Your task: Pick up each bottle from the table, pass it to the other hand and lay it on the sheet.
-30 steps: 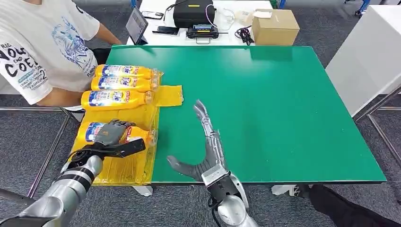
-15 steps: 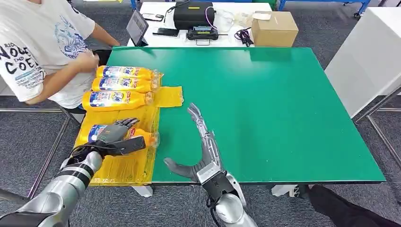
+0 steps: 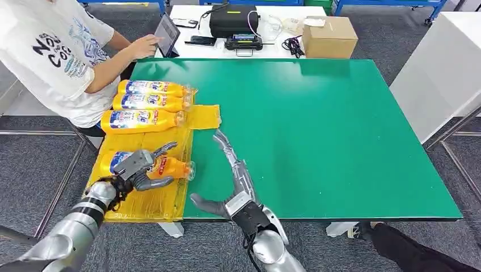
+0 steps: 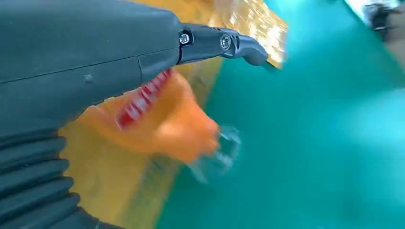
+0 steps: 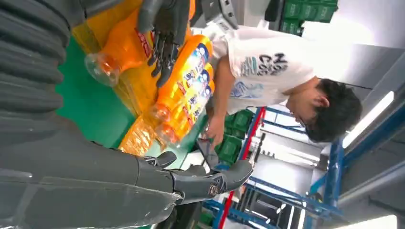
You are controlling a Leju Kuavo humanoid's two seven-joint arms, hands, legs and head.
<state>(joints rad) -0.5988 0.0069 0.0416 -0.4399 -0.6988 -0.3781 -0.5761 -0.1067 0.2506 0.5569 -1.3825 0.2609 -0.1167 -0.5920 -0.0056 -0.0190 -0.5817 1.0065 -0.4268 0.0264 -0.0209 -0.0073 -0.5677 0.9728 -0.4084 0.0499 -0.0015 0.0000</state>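
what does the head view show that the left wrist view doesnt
Only the head view: three bottles lying side by side on the sheet's far part, the right hand spread over the green table, a person touching a tablet, and a cardboard box.

Only the left wrist view: the nearest bottle's clear cap end, close up but blurred.

Both: the left hand over the nearest bottle, the yellow sheet, the green table.

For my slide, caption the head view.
Left hand over fourth bottle on yellow sheet; right hand open.
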